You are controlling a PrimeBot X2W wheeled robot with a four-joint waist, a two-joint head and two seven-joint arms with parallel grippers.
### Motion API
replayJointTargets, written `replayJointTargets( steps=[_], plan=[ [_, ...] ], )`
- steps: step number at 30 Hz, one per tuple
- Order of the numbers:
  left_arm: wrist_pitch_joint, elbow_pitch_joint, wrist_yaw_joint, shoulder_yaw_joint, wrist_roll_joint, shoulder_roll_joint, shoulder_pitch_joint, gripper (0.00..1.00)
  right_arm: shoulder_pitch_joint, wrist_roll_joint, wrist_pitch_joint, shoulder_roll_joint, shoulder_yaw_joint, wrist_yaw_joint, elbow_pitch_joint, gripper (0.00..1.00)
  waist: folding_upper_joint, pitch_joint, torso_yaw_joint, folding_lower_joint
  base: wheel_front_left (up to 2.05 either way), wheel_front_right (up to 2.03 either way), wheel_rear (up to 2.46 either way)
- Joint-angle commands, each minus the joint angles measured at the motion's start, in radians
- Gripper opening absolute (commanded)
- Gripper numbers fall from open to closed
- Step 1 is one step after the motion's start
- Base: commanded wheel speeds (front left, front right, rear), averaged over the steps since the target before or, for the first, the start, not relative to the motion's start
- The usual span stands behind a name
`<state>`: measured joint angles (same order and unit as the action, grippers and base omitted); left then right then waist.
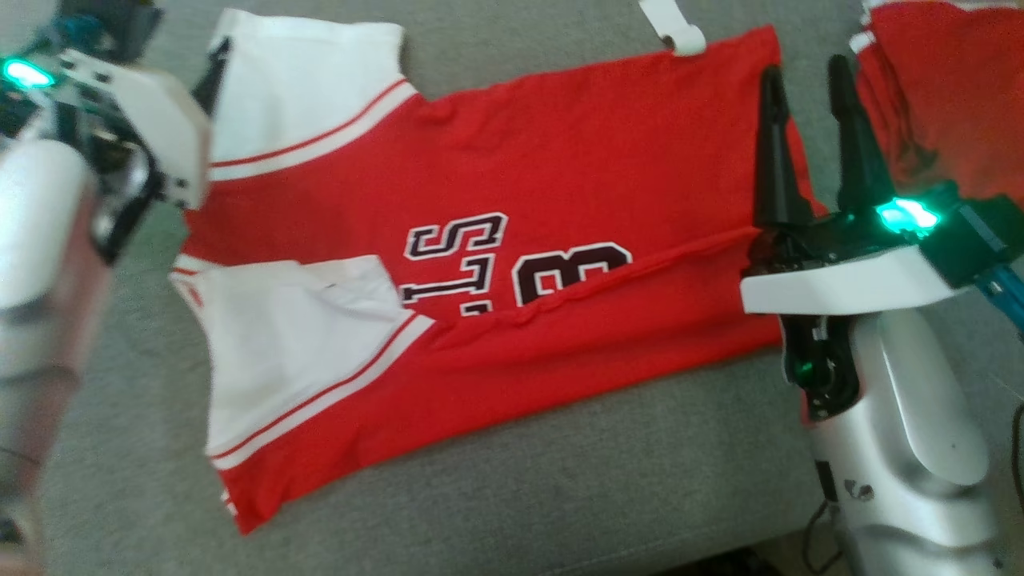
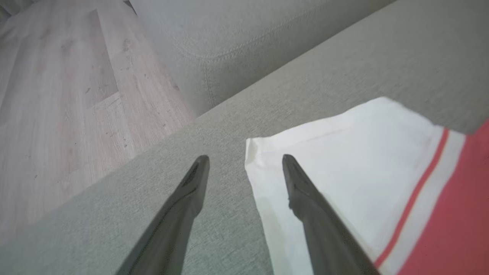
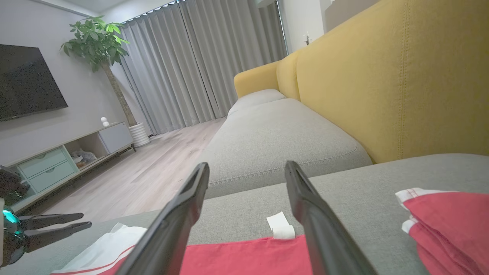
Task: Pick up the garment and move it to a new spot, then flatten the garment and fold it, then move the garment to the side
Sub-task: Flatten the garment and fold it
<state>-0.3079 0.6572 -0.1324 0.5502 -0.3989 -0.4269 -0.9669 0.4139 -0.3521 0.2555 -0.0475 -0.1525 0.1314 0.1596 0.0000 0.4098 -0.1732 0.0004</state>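
Beneath the jersey (image 1: 560,200) I see the grey sofa seat (image 1: 560,480), with the red-and-white garment lying spread out on it. At its sleeve end my left pincer (image 2: 245,159) hangs released, one finger over the white sleeve (image 2: 363,152) corner. At its hem end my right pincer (image 1: 804,68) is released too, empty. Just beyond that hem lies a red pile (image 1: 944,96).

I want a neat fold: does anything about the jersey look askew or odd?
Yes. The jersey has its near side folded over on a slant, the folded edge cutting across the lettering, and a white tag sticks out at the far edge.
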Motion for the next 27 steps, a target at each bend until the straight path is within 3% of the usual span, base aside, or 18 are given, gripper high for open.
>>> replayJointTargets(
  steps=[1, 5, 15, 19, 21, 22, 27],
  plan=[
    [-0.028, -0.004, 0.002, 0.002, -0.024, -0.086, -0.079, 1.00, 0.028, -0.021, 0.006, -0.003, -0.043, -0.001, -0.038, 1.00, 0.0000, 0.050, -0.050, -0.0004, 0.00, 0.00, 0.00],
    [-0.044, 0.044, 0.002, 0.057, -0.060, -0.133, -0.135, 1.00, 0.049, -0.047, 0.006, -0.003, -0.071, -0.001, -0.052, 1.00, 0.0000, 0.083, -0.083, -0.0004, 0.00, 0.00, 0.00],
    [-0.100, 0.125, 0.002, 0.159, -0.173, -0.180, -0.196, 1.00, 0.043, -0.092, 0.006, -0.003, -0.079, -0.001, -0.082, 1.00, 0.0000, 0.119, -0.121, -0.0004, 0.00, 0.00, 0.00],
    [-0.127, 0.134, 0.002, 0.180, -0.217, -0.174, -0.195, 1.00, 0.037, -0.090, 0.006, -0.003, -0.067, -0.001, -0.085, 1.00, 0.0000, 0.120, -0.123, -0.0004, 0.00, 0.00, 0.00],
    [-0.148, 0.123, 0.002, 0.199, -0.256, -0.168, -0.189, 0.04, 0.034, -0.083, 0.006, -0.003, -0.054, -0.001, -0.081, 1.00, 0.0000, 0.117, -0.121, -0.0004, 0.00, 0.00, 0.00],
    [-0.155, 0.114, 0.002, 0.211, -0.271, -0.167, -0.185, 0.00, 0.033, -0.078, 0.006, -0.003, -0.046, -0.001, -0.078, 1.00, 0.0000, 0.113, -0.118, -0.0004, 0.00, 0.00, 0.00],
    [-0.115, 0.083, 0.002, 0.232, -0.328, -0.156, -0.170, 0.00, 0.046, -0.014, 0.006, -0.003, -0.019, -0.001, -0.041, 1.00, 0.0000, 0.079, -0.092, -0.0004, 0.00, 0.00, 0.00]
  ],
)
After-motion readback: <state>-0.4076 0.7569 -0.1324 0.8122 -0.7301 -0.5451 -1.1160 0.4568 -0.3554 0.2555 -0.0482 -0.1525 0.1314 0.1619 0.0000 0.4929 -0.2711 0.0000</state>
